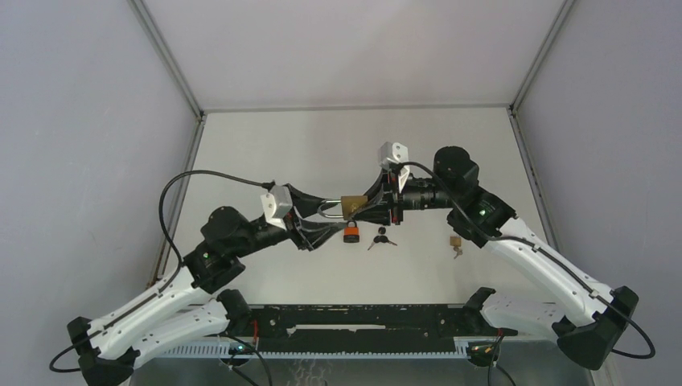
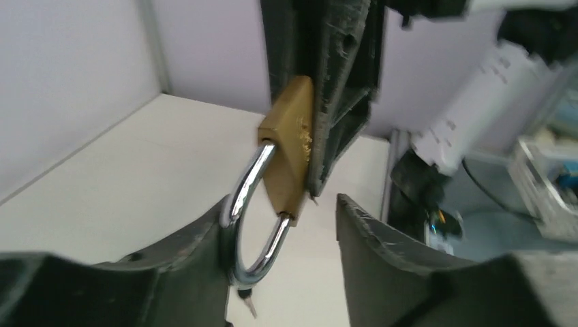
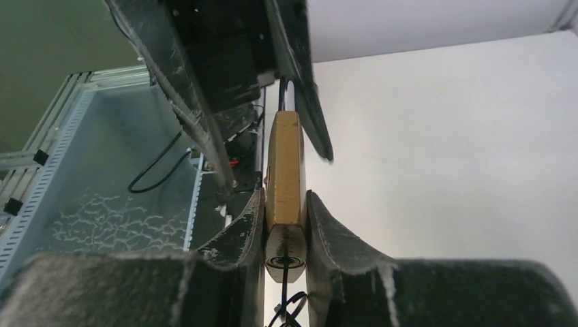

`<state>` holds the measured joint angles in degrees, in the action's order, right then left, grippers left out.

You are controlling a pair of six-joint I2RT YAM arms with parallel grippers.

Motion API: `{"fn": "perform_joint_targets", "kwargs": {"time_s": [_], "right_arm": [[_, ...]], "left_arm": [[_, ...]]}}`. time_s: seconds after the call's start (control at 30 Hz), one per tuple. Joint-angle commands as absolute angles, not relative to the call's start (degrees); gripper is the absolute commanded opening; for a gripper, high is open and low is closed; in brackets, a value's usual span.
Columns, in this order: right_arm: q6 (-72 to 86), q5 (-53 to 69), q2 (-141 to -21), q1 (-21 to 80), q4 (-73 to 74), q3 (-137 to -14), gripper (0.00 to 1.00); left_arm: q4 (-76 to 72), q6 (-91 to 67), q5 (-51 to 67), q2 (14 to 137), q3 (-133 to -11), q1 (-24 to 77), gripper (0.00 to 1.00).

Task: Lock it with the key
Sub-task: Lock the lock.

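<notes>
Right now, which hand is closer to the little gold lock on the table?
Right. The right hand, gripping the big brass padlock, is left of the small padlock; the left hand is farther left, open at the shackle.

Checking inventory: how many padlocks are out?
3: a brass padlock in the right gripper, an orange padlock on the table below it, a small padlock farther right.

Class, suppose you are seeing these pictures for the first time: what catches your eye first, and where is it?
The brass padlock hangs in the air where the two arms meet. The right gripper is clamped on its body, and the left gripper stands open around its shackle. Beneath them on the table lie an orange padlock, loose keys and, further right, a small padlock.
</notes>
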<state>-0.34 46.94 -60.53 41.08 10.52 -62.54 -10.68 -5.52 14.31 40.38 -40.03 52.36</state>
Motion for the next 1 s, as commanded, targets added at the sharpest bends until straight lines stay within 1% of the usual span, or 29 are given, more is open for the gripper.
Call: {"fn": "perform_joint_targets", "kwargs": {"time_s": [0.0, 0.13, 0.2, 0.27, 0.37, 0.53, 0.67, 0.73, 0.77, 0.87, 0.97], "right_arm": [[-4.0, 41.8, -59.5, 43.6, 4.6, -65.9, 0.00], [-4.3, 42.3, -57.6, 42.8, 5.9, -65.9, 0.00], [-4.3, 43.0, -57.3, 43.0, 6.4, -65.9, 0.00], [-4.8, 43.4, -57.2, 43.5, 7.1, -65.9, 0.00], [-5.5, 43.3, -57.4, 44.7, 7.7, -65.8, 0.00], [-5.9, 43.6, -57.8, 46.3, 7.2, -65.9, 0.00], [-5.9, 43.6, -57.7, 47.1, 7.3, -65.9, 0.00], [-6.0, 43.3, -57.6, 47.5, 7.6, -65.9, 0.00], [-6.0, 43.3, -57.6, 47.7, 7.8, -65.9, 0.00], [-6.1, 43.3, -57.6, 48.1, 7.8, -65.9, 0.00], [-6.1, 43.5, -57.7, 48.2, 7.5, -65.8, 0.00]], "left_arm": [[2.2, -6.2, 38.5, 41.9, -44.7, 49.7, 0.64], [14.2, 0.4, 40.7, 39.8, -48.0, 43.1, 0.76], [19.5, 5.1, 41.4, 38.3, -49.3, 42.6, 0.80], [21.0, 6.2, 41.4, 36.5, -49.8, 42.6, 0.83], [19.2, 2.7, 37.9, 35.5, -50.1, 42.1, 0.84], [7.6, -9.8, 36.2, 35.3, -48.3, 39.4, 0.86], [4.4, -11.8, 36.4, 35.9, -47.1, 39.1, 0.83], [3.7, -13.0, 35.4, 36.3, -46.8, 39.1, 0.77], [2.7, -13.5, 35.6, 36.4, -46.6, 39.1, 0.69], [0.3, -14.9, 36.7, 36.8, -46.4, 39.1, 0.35], [0.4, -15.1, 37.2, 37.2, -46.2, 39.1, 0.10]]}}
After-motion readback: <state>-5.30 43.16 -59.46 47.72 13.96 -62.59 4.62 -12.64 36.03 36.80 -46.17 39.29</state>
